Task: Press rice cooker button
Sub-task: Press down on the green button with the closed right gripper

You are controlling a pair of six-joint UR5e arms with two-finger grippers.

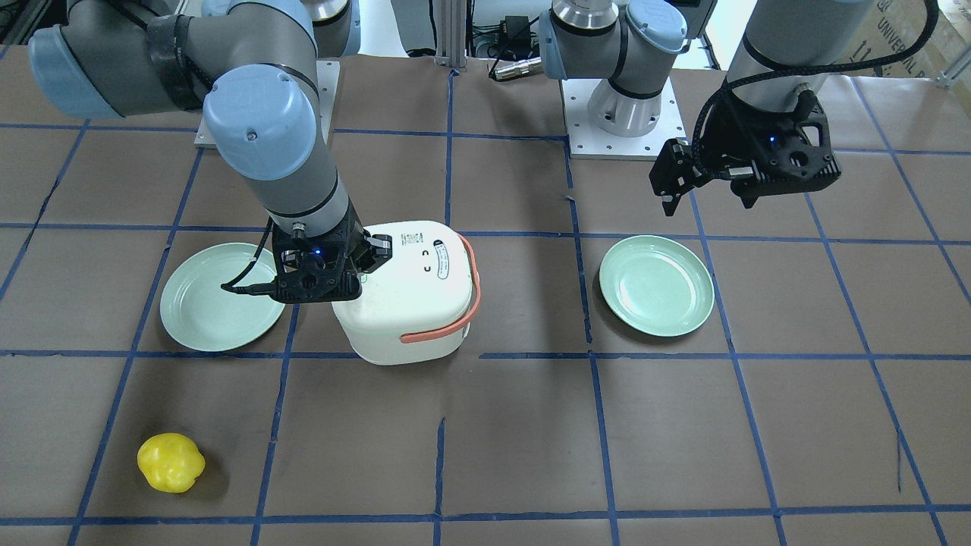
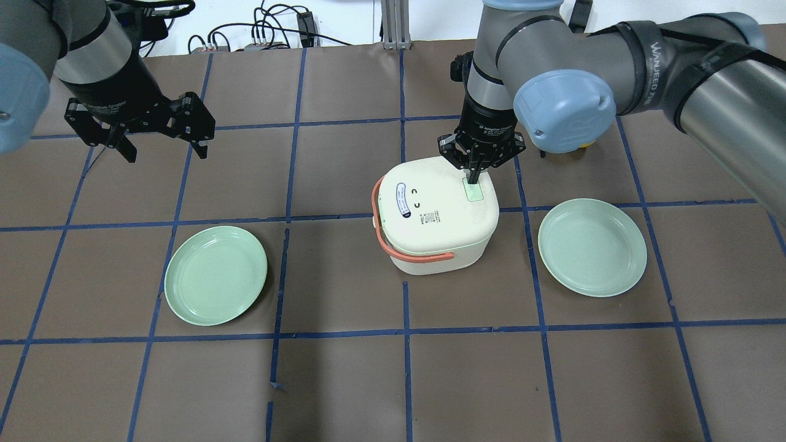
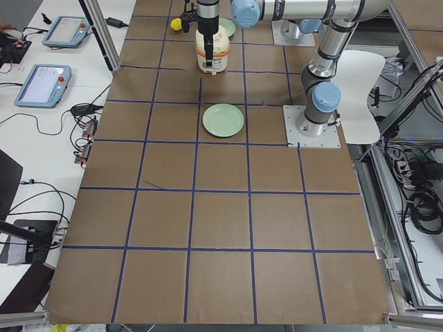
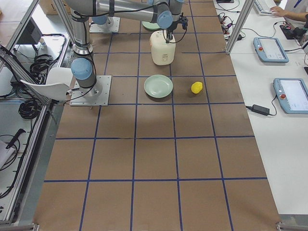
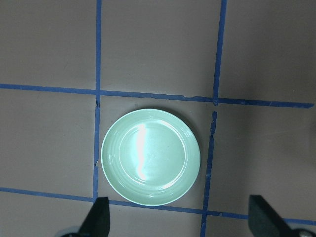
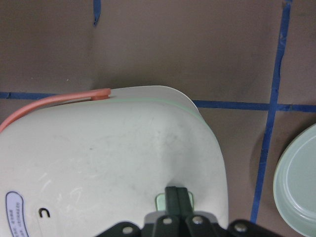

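Rice cooker sits mid worktop. Right hand, clenched w/ nothing inside, seems to touch the green button at the lid corner. Press straight down, centred, w/o sliding. Left hand is released, well apart.

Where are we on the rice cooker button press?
Approach looks done: the right gripper, shut, stands upright over the rice cooker, and its fingertips appear to touch the pale green button at a top corner. In hand: the press itself. The views don't show whether the button has gone down. Left: finish the push and lift off. The left gripper hangs open, well apart from the cooker.
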